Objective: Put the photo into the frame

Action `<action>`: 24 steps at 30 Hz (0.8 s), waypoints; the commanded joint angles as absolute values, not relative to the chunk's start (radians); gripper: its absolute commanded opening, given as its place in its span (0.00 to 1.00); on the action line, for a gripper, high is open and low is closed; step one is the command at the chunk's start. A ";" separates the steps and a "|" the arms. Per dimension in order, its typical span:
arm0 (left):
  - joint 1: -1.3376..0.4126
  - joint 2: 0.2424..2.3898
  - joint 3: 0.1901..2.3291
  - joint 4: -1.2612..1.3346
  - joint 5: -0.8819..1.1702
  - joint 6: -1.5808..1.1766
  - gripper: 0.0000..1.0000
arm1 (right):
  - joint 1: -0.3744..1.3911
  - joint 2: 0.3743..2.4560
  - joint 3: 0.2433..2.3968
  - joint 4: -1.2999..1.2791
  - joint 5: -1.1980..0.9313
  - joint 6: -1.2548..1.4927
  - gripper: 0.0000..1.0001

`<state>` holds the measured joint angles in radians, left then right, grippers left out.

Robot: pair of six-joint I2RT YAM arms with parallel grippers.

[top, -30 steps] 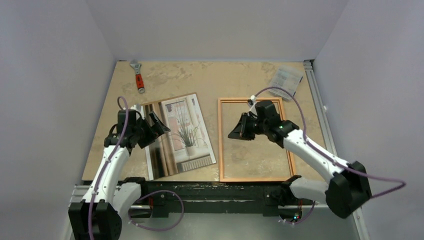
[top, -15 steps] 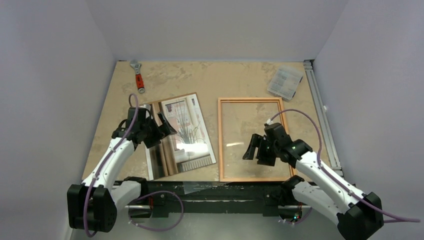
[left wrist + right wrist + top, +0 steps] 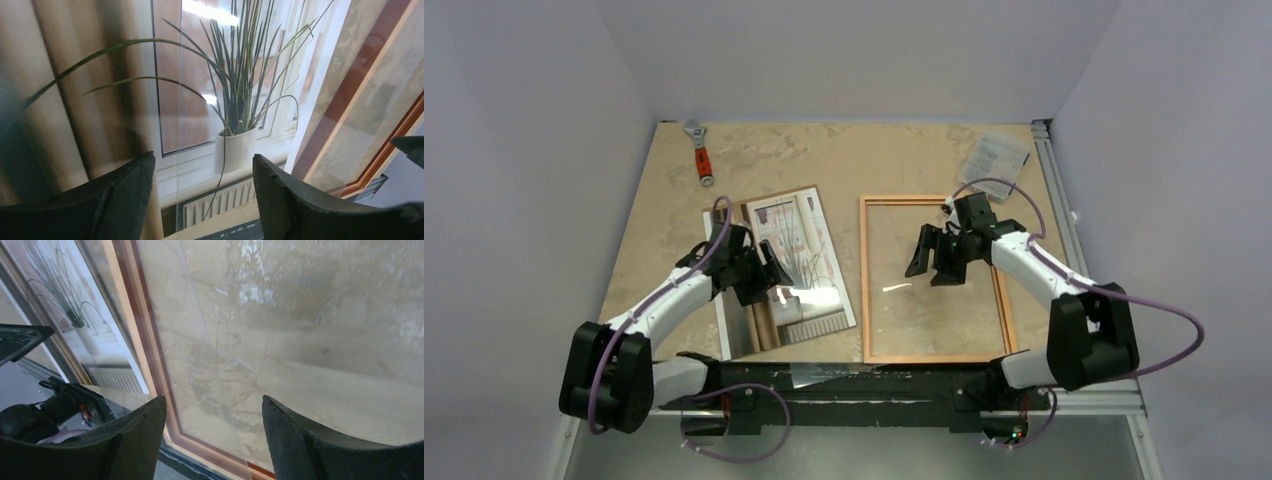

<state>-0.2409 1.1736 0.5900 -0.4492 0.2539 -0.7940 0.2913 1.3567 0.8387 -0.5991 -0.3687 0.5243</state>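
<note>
**A:** Left gripper (image 3: 769,268)?

**B:** Spread wide, holding nothing. It hangs over the middle of the photo (image 3: 824,250). In the wrist view the printed plant shows between its fingers (image 3: 120,197). I cannot tell whether it touches the print.

**A:** And the right gripper (image 3: 931,262)?

**B:** Also spread and empty, over the far half of the frame (image 3: 914,199), inside its border.

**A:** Where does the photo lie?

**B:** Face up and skewed on the left half of the table (image 3: 824,160), its near end close to the near edge. The frame lies flat just to its right, also reaching the near edge, and the two are apart.

**A:** Anything else?

**B:** A wrench (image 3: 699,152) by the far left corner and a clear box (image 3: 996,160) by the far right corner.
</note>
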 commanded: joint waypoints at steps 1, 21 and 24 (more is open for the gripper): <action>-0.282 1.239 0.586 -0.366 0.237 -0.834 0.69 | 0.212 1.466 0.916 -0.528 -0.579 0.368 0.68; -0.318 1.432 0.626 -0.346 0.223 -0.826 0.63 | 0.170 1.871 1.093 -0.268 -0.875 0.470 0.52; -0.318 1.444 0.632 -0.346 0.221 -0.826 0.63 | 0.184 1.879 1.081 -0.270 -0.923 0.463 0.48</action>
<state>-0.3035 1.3785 0.6590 -0.3786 0.2760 -0.8387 0.1692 1.8812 1.0729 -0.2974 -0.8181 0.4713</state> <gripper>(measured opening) 0.626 0.504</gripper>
